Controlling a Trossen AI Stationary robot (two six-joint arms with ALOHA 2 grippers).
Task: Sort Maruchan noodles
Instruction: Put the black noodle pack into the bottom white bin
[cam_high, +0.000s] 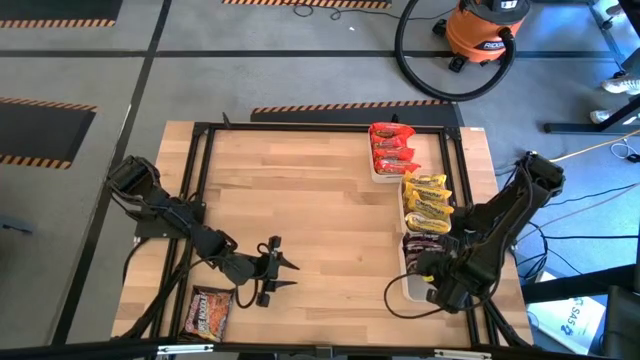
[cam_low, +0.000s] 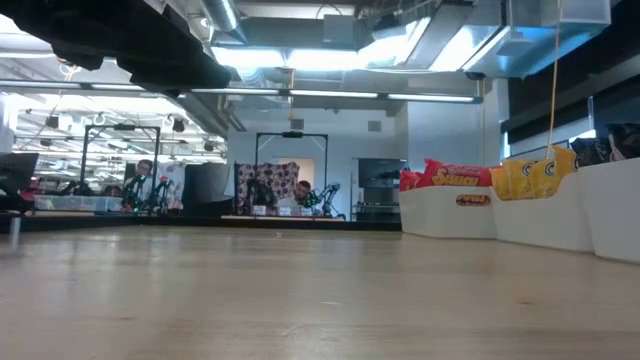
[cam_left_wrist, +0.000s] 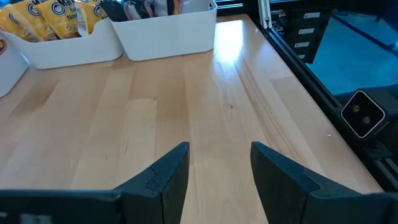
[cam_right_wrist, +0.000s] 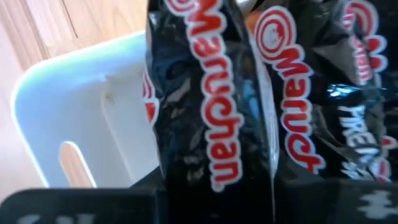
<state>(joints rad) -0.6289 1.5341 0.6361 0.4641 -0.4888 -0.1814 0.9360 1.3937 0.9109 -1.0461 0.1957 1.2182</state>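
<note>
Placement step: right hand over near white bin, gripping dark packet. Next: lower, release among dark packets. Left hand open, empty; loose packet beside it awaits pickup.

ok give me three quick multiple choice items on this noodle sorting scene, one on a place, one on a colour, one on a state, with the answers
1. Where does the loose packet lie?
A. by the table's near-left corner
B. in the red bin
C. at the far edge

2. What colour are the packets in the middle bin?
A. red
B. yellow
C. dark

3. How does the left gripper stand?
A. shut on a packet
B. open, empty
C. inside a bin

Answers:
1 A, it lies alone near the left arm.
2 B, yellow packets fill it.
3 B, the left wrist view shows bare wood between its fingers.
</note>
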